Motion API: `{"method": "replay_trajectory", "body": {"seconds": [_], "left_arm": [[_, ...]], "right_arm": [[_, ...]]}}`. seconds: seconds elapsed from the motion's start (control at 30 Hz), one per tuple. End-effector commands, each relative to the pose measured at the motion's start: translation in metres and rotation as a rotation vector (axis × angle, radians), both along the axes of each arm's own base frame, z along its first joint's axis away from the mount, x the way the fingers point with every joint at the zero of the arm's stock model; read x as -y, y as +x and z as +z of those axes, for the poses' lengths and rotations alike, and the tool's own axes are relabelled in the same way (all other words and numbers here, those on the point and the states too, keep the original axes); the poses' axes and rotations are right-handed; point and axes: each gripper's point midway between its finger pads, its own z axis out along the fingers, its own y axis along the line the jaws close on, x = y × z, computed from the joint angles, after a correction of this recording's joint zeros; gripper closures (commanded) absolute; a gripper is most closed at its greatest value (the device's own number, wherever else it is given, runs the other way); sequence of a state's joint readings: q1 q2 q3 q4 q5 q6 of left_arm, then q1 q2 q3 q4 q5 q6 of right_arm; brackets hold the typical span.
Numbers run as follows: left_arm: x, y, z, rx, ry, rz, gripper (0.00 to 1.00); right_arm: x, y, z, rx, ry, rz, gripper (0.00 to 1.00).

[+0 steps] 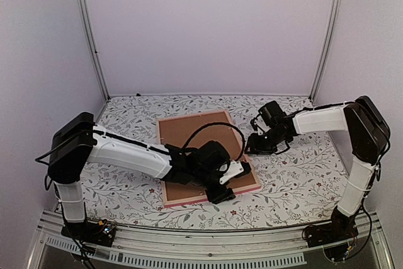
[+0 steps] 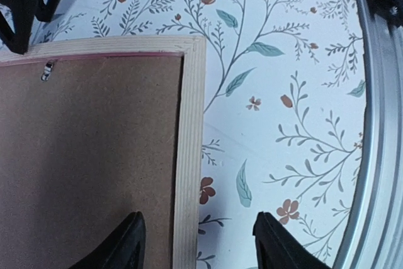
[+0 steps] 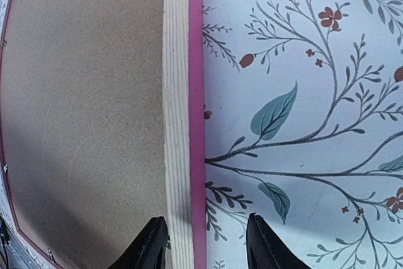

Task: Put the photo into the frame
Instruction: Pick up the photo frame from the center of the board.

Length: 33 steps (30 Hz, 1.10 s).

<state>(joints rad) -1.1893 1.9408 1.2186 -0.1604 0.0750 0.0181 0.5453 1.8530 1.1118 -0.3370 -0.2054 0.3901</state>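
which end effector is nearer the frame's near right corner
Left. The left end effector is over the frame by that corner; the right end effector farther up its right edge.

Jaws parted, the left gripper [image 2: 201, 247] is straddling the pale-wood, pink-edged frame [image 2: 189, 124] along one rail. A brown backing board [image 2: 94, 155] is lying beneath one finger.

Even bright light, soft shadows, sharp focus, wrist-view edges bowed
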Motion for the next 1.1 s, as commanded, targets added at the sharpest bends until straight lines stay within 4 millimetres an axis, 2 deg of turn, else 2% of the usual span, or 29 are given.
{"method": "replay_trajectory", "body": {"seconds": [0.0,0.23,0.33,0.43,0.6,0.87,1.07], "left_arm": [[-0.001,0.001,-0.020,0.049,0.093,-0.036,0.42],[-0.002,0.004,-0.037,0.092,0.147,-0.034,0.57],[-0.005,0.003,-0.045,0.103,0.170,-0.032,0.68],[-0.006,0.004,-0.044,0.119,0.170,-0.027,0.80],[0.001,0.006,-0.018,0.139,0.110,-0.025,1.00],[0.012,0.010,0.035,0.187,-0.006,-0.028,1.00],[0.012,0.014,0.057,0.203,-0.052,-0.010,1.00]], "right_arm": [[0.007,-0.004,0.026,0.036,0.033,-0.009,0.54],[0.020,-0.027,0.017,0.000,0.040,-0.035,0.54],[0.024,-0.037,0.013,-0.020,0.044,-0.042,0.54],[0.026,-0.047,0.011,-0.036,0.061,-0.040,0.52],[0.024,-0.061,0.015,-0.056,0.111,-0.036,0.46],[0.014,-0.068,0.034,-0.078,0.233,-0.021,0.36],[0.008,-0.079,0.028,-0.141,0.320,-0.013,0.34]]}}
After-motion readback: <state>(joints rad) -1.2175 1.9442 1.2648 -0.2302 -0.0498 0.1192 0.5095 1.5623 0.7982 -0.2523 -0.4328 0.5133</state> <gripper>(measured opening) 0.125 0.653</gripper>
